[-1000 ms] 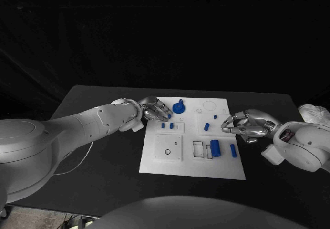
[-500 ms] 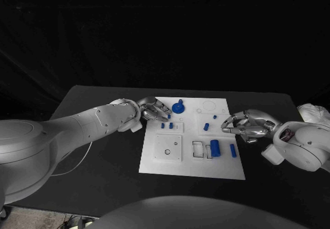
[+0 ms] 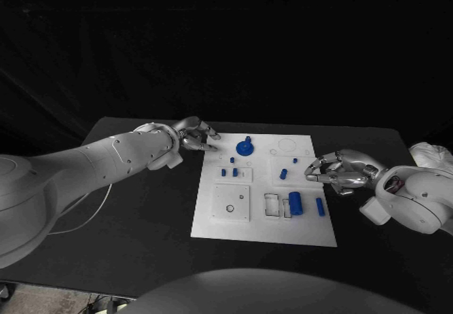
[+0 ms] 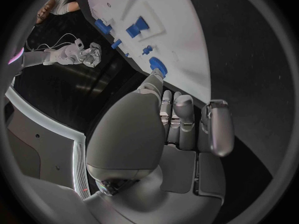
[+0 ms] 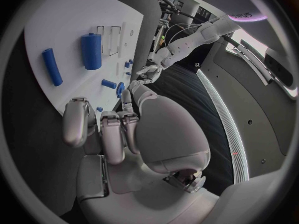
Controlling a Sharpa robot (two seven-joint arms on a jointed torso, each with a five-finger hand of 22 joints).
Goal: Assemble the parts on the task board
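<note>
Left hand (image 3: 194,137) at board (image 3: 213,226) far corner, fingers curled, empty. Right hand (image 3: 338,171) same, beside board. Risk: curled fingers knock knob (image 3: 245,147).

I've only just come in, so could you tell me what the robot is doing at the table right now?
It is assembling blue parts on the white task board. The left hand is over the board's far left corner, near the round blue part, fingers curled in and holding nothing visible. The right hand hovers at the board's right edge, fingers also curled in and empty. A large blue cylinder and a thin blue bar lie loose on the board.
</note>
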